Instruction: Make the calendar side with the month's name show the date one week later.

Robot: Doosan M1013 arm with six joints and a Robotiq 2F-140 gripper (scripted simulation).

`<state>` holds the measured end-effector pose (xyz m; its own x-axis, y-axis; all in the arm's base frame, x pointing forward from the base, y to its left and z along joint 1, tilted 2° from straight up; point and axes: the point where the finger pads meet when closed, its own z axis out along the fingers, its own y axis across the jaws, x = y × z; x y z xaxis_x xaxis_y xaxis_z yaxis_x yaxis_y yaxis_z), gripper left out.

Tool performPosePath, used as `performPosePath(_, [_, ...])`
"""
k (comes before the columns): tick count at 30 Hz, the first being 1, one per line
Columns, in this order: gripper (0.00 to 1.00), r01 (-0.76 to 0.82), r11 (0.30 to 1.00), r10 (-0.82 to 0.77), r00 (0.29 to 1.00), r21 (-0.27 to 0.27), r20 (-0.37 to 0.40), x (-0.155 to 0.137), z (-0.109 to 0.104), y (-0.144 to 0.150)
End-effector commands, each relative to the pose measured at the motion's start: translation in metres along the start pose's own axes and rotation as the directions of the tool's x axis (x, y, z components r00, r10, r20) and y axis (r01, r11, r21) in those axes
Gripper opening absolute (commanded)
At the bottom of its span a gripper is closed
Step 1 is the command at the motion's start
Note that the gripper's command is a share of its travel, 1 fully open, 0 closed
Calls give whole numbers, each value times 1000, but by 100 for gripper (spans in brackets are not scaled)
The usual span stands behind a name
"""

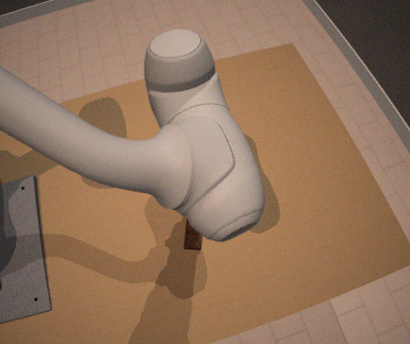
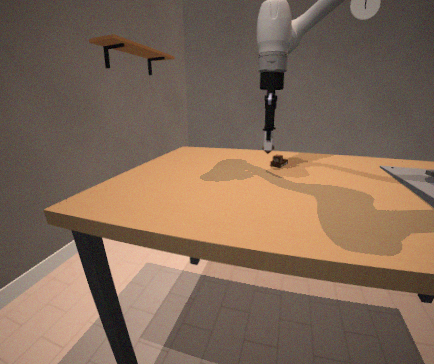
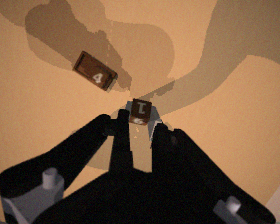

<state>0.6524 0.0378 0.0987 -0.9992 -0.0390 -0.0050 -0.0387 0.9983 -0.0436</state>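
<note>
Gripper [image 2: 268, 149] [image 3: 139, 111] is grasping loose cube [image 3: 141, 107] above table [image 2: 175, 200] [image 3: 207, 130], its 1 facing wrist camera. 4-marked cube [image 2: 278, 157] [image 3: 98, 78] is sitting in tray [image 1: 193, 242] [image 2: 279, 164] [image 3: 85, 64], probably leaving other half for its mate.

From my station, the top view looks steeply down from above the arm [image 1: 203, 156] [image 2: 274, 35]. The exterior view, farthest back, looks across the tabletop [image 1: 307, 165] [image 2: 200, 210] [image 3: 237, 100] from beyond its edge. The wrist view looks closely along the gripper [image 2: 269, 117] [image 3: 139, 111] past its fingertips; all three share the tabletop around it.
</note>
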Motion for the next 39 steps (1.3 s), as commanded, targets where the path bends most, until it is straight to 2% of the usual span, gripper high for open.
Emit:
performPosePath(1, [24, 0, 1000, 0, 1000, 0, -10, -1, 0, 0])
performPosePath(4, [24, 0, 1000, 0, 998, 0, -61, -2, 1, 0])
performPosePath(9, [24, 0, 1000, 0, 976, 0, -217, -4, 1, 0])
performPosePath(11, [24, 0, 1000, 0, 976, 0, -217, -4, 1, 0])
performPosePath(14, [24, 0, 1000, 0, 965, 0, -263, -6, 1, 0])
performPosePath(19, [24, 0, 1000, 0, 960, 0, -278, -9, 1, 0])
performPosePath(26, [24, 0, 1000, 0, 886, 0, -463, -11, 3, 0])
performPosePath(28, [24, 0, 1000, 0, 886, 0, -463, -11, 3, 0])
performPosePath(30, [24, 0, 1000, 0, 867, 0, -499, -12, 2, 0])
performPosePath(35, [24, 0, 1000, 0, 861, 0, -508, -15, 4, 0])
performPosePath(39, [24, 0, 1000, 0, 817, 0, -577, -15, 5, 0])
